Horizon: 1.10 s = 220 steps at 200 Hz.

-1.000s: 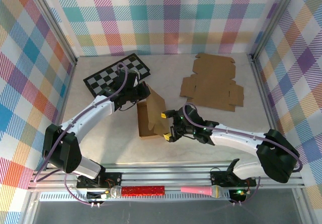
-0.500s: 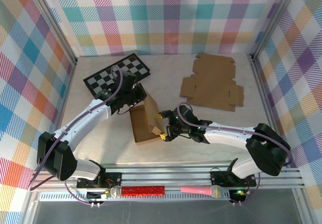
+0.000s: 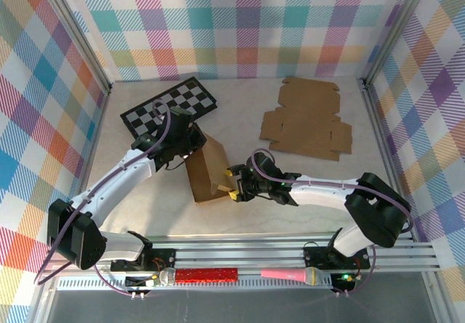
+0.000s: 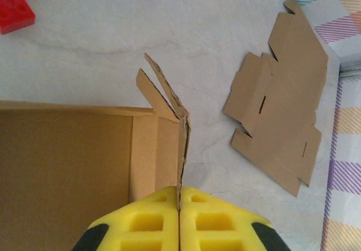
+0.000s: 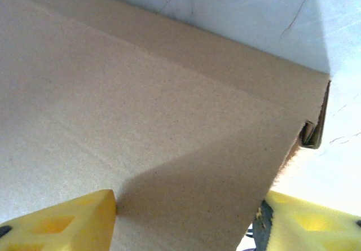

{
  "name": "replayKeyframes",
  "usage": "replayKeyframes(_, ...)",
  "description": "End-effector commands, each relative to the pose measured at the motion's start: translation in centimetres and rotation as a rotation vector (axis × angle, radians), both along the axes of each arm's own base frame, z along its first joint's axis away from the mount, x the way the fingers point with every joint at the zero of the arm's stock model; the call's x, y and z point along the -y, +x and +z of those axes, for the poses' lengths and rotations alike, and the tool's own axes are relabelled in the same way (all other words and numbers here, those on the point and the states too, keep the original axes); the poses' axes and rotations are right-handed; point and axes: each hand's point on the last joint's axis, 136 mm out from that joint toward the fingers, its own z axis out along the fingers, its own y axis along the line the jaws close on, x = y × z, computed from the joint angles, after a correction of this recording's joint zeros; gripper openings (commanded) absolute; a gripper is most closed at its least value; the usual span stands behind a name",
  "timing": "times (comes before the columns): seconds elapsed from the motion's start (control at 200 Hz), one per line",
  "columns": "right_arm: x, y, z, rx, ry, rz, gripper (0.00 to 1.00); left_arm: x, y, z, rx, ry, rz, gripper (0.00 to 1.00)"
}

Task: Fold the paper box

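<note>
1. The paper box (image 3: 207,169) sits partly folded near the middle of the table (image 3: 315,165), in front of the checkerboard (image 3: 168,105) and well apart from the flat cardboard blank (image 3: 309,118) at the far right.
2. The left gripper (image 4: 179,206) is at the box's far left side. Its yellow pads are pressed together on the thin top edge of an upright side wall, with the open brown interior just to their left in the wrist view.
3. The right gripper (image 3: 234,184) is at the box's near right corner, touching it.
4. Its jaws are parted, and a broad cardboard panel of the box lies across the gap between the two yellow fingers (image 5: 73,217).
</note>
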Motion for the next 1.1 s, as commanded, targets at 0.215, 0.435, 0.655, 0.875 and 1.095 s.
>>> replayKeyframes(0.215, 1.2, 2.7, 2.2, -0.137, 0.081, -0.185, 0.49, 0.4, -4.6, -1.3, -0.146, -0.063, -0.050, 0.15)
replayKeyframes(0.435, 0.4, 4.2, 2.3, -0.161, 0.119, -0.067, 0.47, 1.2, -6.6, -2.0, -0.199, -0.187, -0.023, 0.19)
replayKeyframes(0.655, 1.3, 5.8, 3.0, -0.148, 0.127, 0.003, 0.48, 4.2, -9.1, -1.0, -0.241, -0.310, -0.043, 0.39)
replayKeyframes(0.875, 4.5, 7.3, 4.3, -0.127, 0.052, 0.123, 0.47, 4.0, -9.6, 0.4, -0.235, -0.352, -0.016, 0.59)
replayKeyframes(1.095, 6.1, 5.8, 4.9, -0.119, -0.011, 0.164, 0.48, -0.6, -9.4, 3.7, -0.176, -0.126, -0.041, 0.69)
